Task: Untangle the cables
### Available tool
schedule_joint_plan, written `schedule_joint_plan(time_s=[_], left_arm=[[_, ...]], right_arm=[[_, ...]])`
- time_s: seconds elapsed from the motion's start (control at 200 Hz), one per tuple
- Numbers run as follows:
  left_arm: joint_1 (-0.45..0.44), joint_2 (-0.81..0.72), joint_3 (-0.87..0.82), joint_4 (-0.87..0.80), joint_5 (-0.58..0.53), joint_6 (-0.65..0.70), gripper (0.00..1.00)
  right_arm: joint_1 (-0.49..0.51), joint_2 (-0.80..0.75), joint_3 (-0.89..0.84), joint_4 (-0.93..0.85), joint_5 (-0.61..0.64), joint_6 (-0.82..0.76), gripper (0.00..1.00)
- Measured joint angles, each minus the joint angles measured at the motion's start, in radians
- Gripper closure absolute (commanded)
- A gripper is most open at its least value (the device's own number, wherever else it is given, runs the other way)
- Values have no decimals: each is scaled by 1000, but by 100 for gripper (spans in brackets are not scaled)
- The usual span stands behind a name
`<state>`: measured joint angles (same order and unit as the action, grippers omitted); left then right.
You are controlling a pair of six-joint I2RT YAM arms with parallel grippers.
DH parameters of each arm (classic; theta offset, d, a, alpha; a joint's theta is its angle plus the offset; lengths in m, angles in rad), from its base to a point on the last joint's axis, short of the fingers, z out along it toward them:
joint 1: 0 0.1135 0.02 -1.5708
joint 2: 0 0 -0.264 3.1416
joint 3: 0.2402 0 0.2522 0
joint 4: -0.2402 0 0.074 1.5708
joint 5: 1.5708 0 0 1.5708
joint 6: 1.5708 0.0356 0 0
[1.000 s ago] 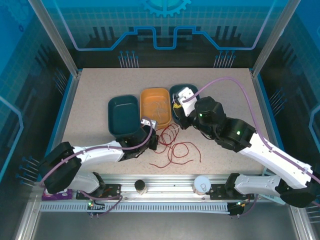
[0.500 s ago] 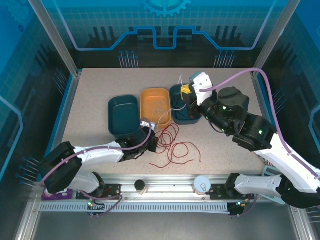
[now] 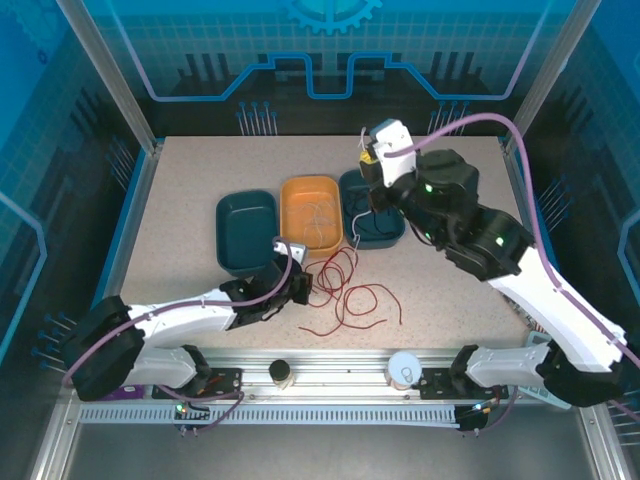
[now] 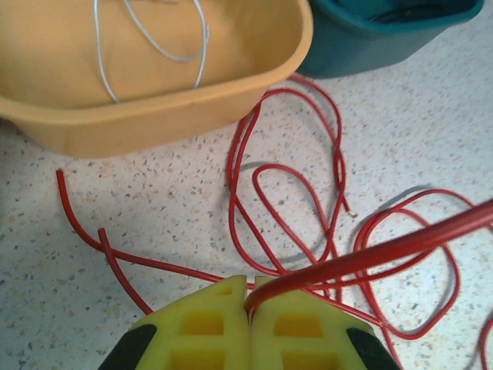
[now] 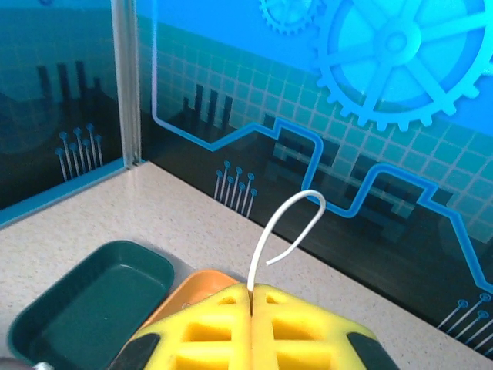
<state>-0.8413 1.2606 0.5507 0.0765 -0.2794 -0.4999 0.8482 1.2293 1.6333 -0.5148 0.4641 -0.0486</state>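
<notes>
Red cables (image 3: 352, 296) lie in loose loops on the table in front of the trays. My left gripper (image 3: 303, 288) is low at their left edge, shut on one red cable (image 4: 370, 250) that runs off to the right from the fingertips of that gripper (image 4: 250, 297). My right gripper (image 3: 367, 160) is raised above the far teal tray (image 3: 392, 235), shut on a thin white cable (image 5: 286, 222) whose short end curls up above its fingertips (image 5: 252, 291). The white cable (image 3: 358, 215) hangs down from it toward the trays. Another whitish cable (image 4: 154, 46) lies in the orange tray (image 4: 254, 73).
Three trays stand in a row mid-table: a dark teal one (image 3: 229, 250), the orange one (image 3: 334, 200) and the teal one on the right. Two round containers (image 3: 281, 373) (image 3: 404, 368) sit on the front rail. Glass walls enclose the table.
My right gripper has lifted from over the trays and swung back and to the right, drawing the white cable up. The left arm has shifted slightly, still gripping the red cable.
</notes>
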Motion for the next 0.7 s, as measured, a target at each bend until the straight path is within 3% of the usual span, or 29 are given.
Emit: schedule_joint_plan(time_s=[0.265, 0.7], left_arm=[[0, -29, -41, 0, -3, -26, 97], [0, -32, -62, 13, -3, -50, 97]], right_arm=[[-130, 159, 89, 14, -153, 55, 95], [-149, 423, 163, 165, -230, 66, 95]])
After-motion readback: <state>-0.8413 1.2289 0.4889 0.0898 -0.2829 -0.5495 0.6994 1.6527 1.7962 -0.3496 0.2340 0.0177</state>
